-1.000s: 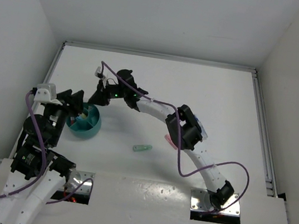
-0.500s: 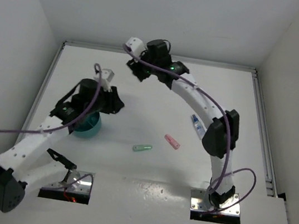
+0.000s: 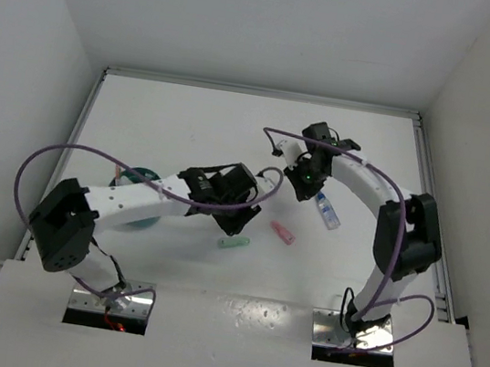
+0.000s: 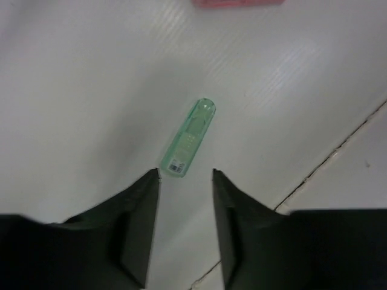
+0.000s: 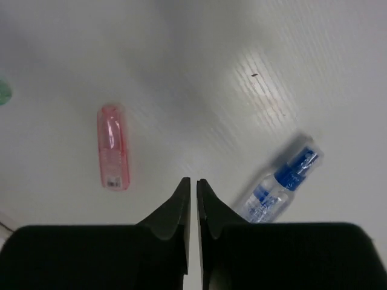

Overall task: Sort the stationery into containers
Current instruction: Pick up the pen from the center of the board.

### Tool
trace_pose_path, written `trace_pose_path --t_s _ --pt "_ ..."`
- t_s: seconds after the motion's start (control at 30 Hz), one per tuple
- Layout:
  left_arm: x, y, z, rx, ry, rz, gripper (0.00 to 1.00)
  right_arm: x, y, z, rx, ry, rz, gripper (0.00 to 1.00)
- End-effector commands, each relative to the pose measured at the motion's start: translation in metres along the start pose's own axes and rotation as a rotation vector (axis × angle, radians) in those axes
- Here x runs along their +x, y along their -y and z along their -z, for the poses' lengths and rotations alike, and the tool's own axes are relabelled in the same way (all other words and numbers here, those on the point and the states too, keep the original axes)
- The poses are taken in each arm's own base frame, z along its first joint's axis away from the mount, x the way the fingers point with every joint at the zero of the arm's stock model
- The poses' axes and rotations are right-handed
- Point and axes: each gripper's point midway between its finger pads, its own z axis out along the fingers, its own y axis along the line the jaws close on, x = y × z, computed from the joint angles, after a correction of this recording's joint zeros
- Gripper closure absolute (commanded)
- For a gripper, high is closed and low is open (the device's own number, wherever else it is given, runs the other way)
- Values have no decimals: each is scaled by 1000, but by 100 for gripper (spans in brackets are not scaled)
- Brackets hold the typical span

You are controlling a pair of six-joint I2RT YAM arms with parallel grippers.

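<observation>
Top view, green marker: a short, capsule-shaped, translucent plastic green marker lies flat on the white table, slightly tilted.
Top view, left gripper: the black left gripper hangs just behind the green marker, at the end of the arm that reaches in from the marker's left.
Top view, teal cup: the round teal plastic cup stands well to the left of the green marker and is partly covered by the left arm.
Top view, pink marker: a short translucent pink marker lies near the green marker, on its right.
Top view, bottle: a small clear plastic bottle with a blue cap lies farther right and farther back from the green marker.
Top view, right gripper: the right gripper is well behind and to the right of the green marker, close to the bottle.
Left wrist view, fingers: the left gripper has its two fingers apart and empty, with the near end of the green marker just ahead of the gap.
Left wrist view, pink marker: its edge shows beyond the green marker.
Right wrist view, fingers: the right gripper has its fingers almost together, with only a thin slit between them and nothing in it.
Right wrist view, items: the pink marker lies between the green marker's tip and the bottle.
</observation>
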Motion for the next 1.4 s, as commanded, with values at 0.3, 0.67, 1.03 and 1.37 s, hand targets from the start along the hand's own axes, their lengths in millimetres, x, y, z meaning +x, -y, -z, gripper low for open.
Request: trace_pose_path --t_s 0.3,0.67,1.03,1.37 --pt "29 6 -51 -107 -197 -282 41 -20 29 62 222 282 -187 44" --pt "37 -1 -72 -128 -237 -277 40 -6 31 63 228 290 -219 44" --pt "41 0 -83 -53 -259 -253 53 -5 32 72 233 323 -227 44" --pt "52 2 -92 -17 -302 -238 57 -6 30 84 223 365 -228 44"
